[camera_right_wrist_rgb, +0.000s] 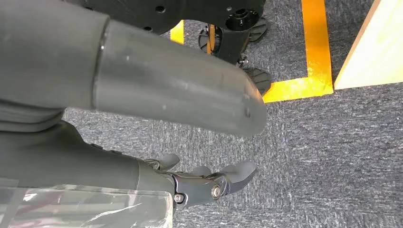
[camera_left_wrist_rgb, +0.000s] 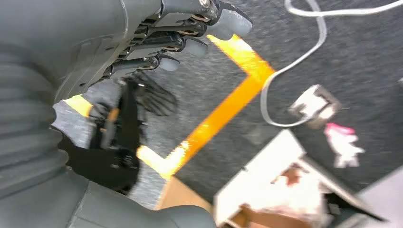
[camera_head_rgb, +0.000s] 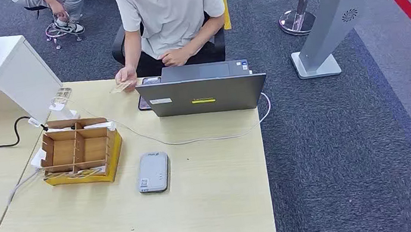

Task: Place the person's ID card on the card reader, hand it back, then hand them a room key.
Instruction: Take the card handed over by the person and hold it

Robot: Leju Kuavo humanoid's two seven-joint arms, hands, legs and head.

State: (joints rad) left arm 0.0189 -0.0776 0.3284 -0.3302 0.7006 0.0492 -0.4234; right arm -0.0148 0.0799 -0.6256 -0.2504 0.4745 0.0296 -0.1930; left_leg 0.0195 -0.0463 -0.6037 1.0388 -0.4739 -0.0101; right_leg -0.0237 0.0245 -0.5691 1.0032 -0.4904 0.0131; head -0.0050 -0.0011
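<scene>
A person in a white shirt sits across the table and holds an ID card (camera_head_rgb: 122,87) out over its far edge. The grey card reader (camera_head_rgb: 153,172) lies flat on the wooden table (camera_head_rgb: 217,180), near the front. To its left stands a cardboard divider box (camera_head_rgb: 80,149) with white cards in its compartments. My left hand (camera_left_wrist_rgb: 190,33) hangs over the floor with fingers extended and nothing in it. My right hand (camera_right_wrist_rgb: 209,178) hangs low over the carpet beside the table, fingers apart and empty.
An open grey laptop (camera_head_rgb: 203,92) stands between the person and the reader, with a white cable (camera_head_rgb: 206,138) running across the table. A white cabinet (camera_head_rgb: 11,72) stands at the left. Yellow floor tape (camera_right_wrist_rgb: 313,42) and a stanchion base (camera_head_rgb: 297,21) mark the carpet.
</scene>
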